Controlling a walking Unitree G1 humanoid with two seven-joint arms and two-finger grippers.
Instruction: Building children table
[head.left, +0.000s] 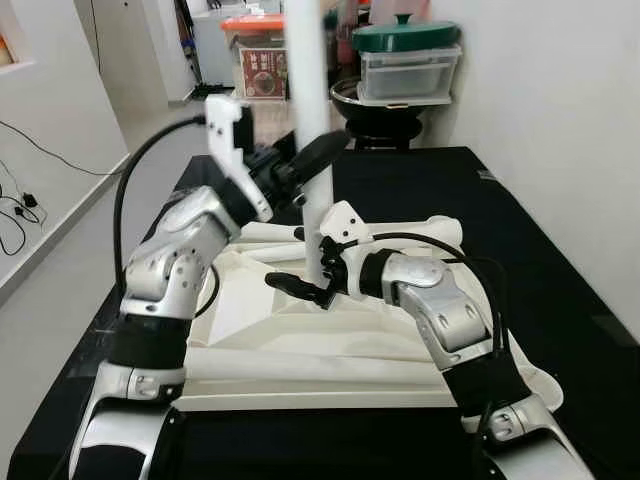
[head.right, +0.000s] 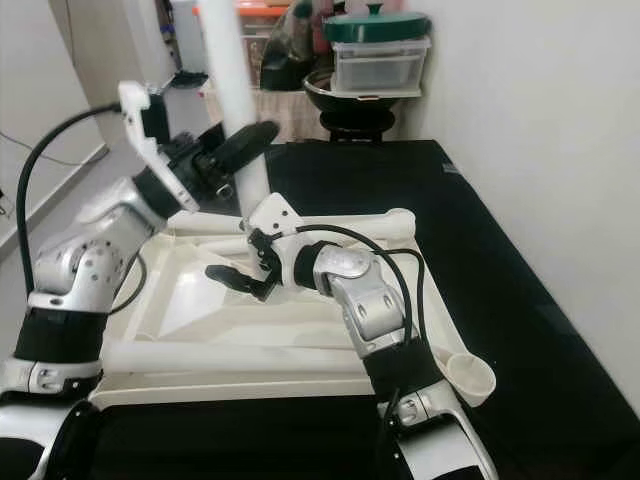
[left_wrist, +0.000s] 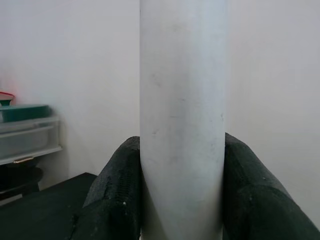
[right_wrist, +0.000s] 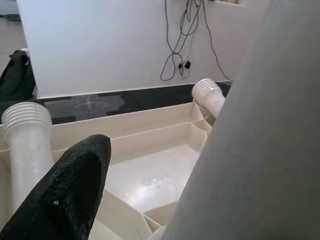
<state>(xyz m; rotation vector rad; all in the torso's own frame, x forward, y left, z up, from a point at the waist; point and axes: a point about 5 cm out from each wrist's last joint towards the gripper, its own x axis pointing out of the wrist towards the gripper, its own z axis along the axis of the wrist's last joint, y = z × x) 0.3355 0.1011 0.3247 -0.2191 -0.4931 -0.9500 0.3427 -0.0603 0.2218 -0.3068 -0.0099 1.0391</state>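
The white table top (head.left: 300, 345) lies upside down on the black table (head.left: 520, 230). One white leg (head.left: 312, 120) is held upright in the air above it near its far side. My left gripper (head.left: 312, 160) is shut on this leg about halfway up; in the left wrist view the leg (left_wrist: 182, 125) sits between both black fingers (left_wrist: 117, 190). My right gripper (head.left: 297, 286) is open, beside the foot of the upright leg, well above the table top. Another leg (head.left: 400, 232) lies along the far rim, and a third leg (head.right: 230, 355) lies along the near rim.
A clear box with a green lid (head.left: 408, 60) stands over a black pot at the table's far end. A box with an orange lid (head.left: 255, 50) is behind it. The cup-shaped end of the near leg lies at the near right. A white wall runs along the right.
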